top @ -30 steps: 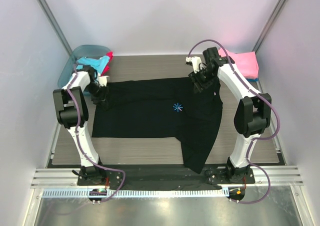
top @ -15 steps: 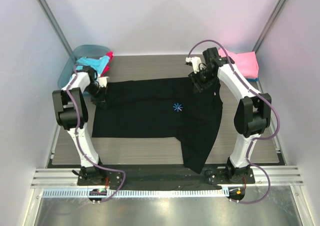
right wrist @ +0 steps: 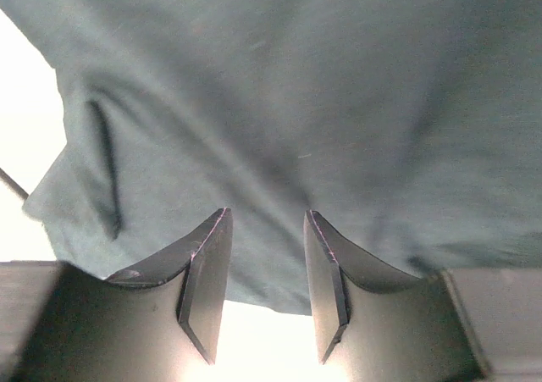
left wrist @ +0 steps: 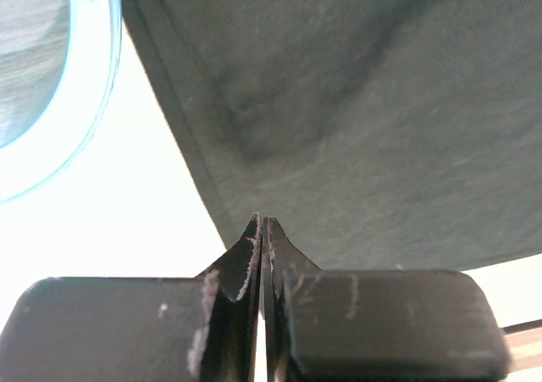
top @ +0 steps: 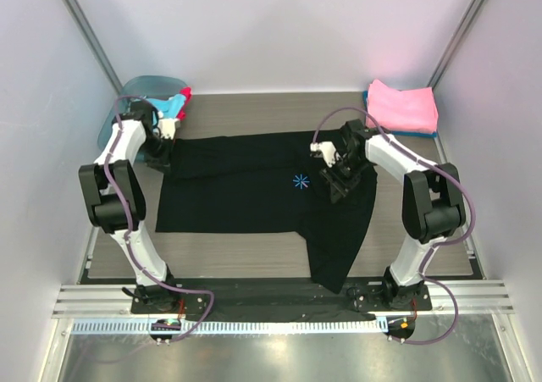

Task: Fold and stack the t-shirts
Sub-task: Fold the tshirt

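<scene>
Black tee point(top: 246, 191), L jaws together at hem by tub point(top: 135, 83); R jaws apart

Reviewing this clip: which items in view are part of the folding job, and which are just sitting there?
Part of the job:
black t-shirt, spread out
pink t-shirt, folded, far right
turquoise t-shirt and red t-shirt, bunched at the tub's edge

Just there:
teal plastic tub
table

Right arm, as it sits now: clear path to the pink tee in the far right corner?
Probably yes. The right gripper is open and empty over the black t-shirt. The pink t-shirt lies uncovered farther back on the right, with nothing standing between them.
</scene>
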You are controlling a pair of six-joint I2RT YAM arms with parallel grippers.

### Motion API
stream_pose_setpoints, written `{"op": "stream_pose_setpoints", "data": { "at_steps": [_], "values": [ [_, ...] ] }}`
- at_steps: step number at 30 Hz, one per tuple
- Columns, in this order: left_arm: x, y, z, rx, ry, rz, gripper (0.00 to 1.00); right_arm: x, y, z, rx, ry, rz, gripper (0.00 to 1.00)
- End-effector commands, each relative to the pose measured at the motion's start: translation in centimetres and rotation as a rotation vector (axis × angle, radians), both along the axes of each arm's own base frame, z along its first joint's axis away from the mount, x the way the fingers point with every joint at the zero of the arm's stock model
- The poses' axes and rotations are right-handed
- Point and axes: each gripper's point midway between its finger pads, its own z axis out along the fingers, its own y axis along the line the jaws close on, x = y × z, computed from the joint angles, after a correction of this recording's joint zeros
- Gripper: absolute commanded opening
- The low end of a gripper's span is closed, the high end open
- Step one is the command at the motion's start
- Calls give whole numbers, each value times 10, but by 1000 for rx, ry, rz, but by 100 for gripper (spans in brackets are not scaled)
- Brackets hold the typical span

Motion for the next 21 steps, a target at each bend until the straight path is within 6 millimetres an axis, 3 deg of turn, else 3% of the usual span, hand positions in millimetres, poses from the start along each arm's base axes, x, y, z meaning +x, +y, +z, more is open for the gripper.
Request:
{"op": "stream_pose_setpoints", "data": {
  "at_steps": [1, 5, 11, 12, 13, 15, 21],
  "values": [
    [-2, 11, 12, 73, -45, -44, 0, -21, 14, 16, 61, -48, 122, 45],
    [-7, 20, 12, 132, -40, -92, 0, -50, 11, 0, 42, 13, 177, 45],
    [-11, 27, 12, 169, -18, -131, 0, -66, -1, -21, -7, 55, 221, 45],
    [-11, 23, 11, 148, -11, -128, 5, -66, -3, -24, -21, 52, 229, 45],
    [-15, 19, 8, 124, 16, -106, 23, -68, -5, -26, -27, 55, 234, 45],
    [-16, 8, 1, 60, 39, -99, 35, -71, -8, -32, -38, 64, 244, 45],
    [-10, 0, -16, 1, 78, -59, 36, -70, -14, -43, -76, 54, 243, 46]
  ]
}}
